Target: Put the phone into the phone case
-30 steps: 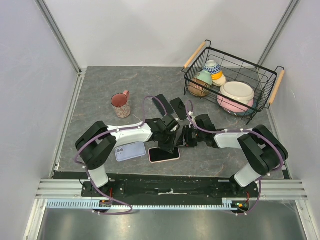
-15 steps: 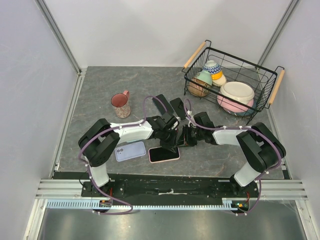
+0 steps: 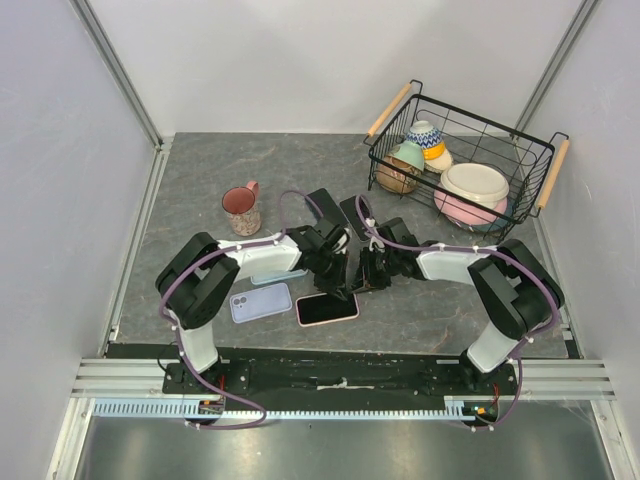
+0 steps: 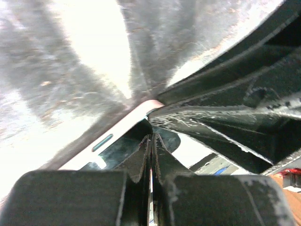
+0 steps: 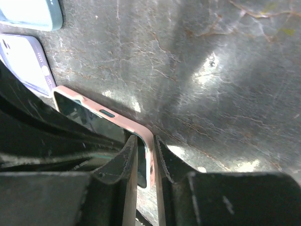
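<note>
We see left arm: white links, black joints | right arm: same | purple cables on both | fingers: scuffed black

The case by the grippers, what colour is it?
Pink; the case shows best in the right wrist view.

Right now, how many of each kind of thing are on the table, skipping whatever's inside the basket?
Phones or cases: 5 (black, black, lavender, pink, pale blue)
Mug: 1
Basket: 1
Total: 7
</note>
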